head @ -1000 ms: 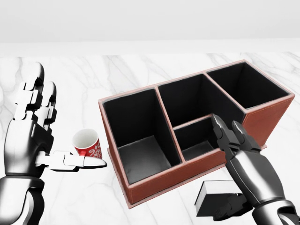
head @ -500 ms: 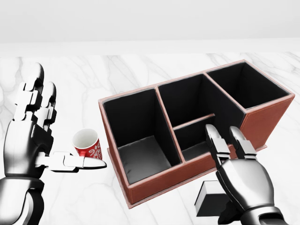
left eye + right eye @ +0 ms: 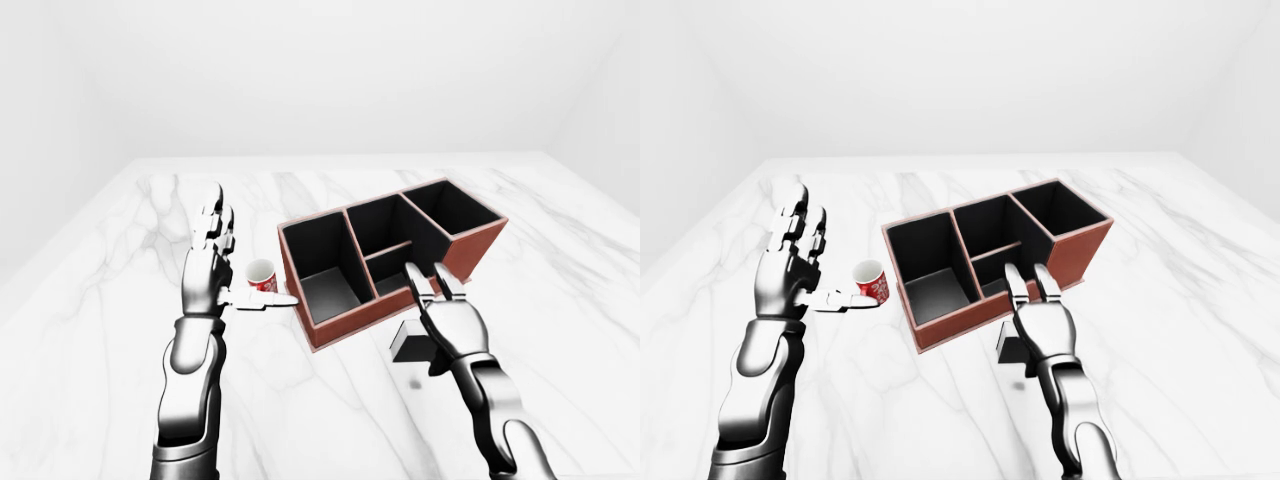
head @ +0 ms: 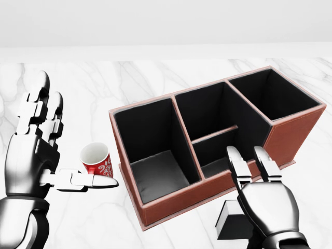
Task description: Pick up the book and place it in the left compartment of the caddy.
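Note:
The dark book point(image 4: 230, 222) lies flat on the marble table point(image 4: 155, 78) just below the caddy's long brown wall, at the bottom right of the head view. My right hand point(image 4: 248, 162) hovers over it, fingers straight and open, covering most of it; whether it touches the book is hidden. The brown caddy point(image 4: 176, 200) has black compartments; its left compartment point(image 4: 158, 176) holds nothing. My left hand point(image 4: 52, 148) is open and raised at the left, thumb pointing toward the caddy.
A red and white cup point(image 4: 97, 158) stands upright between my left hand and the caddy's left wall, right behind my left thumb. White walls point(image 3: 330, 70) close off the table at the top of the eye views.
My right hand has drawn back toward the bottom of the head view and over the book, with its fingers straightened. The left hand, cup and caddy have not moved.

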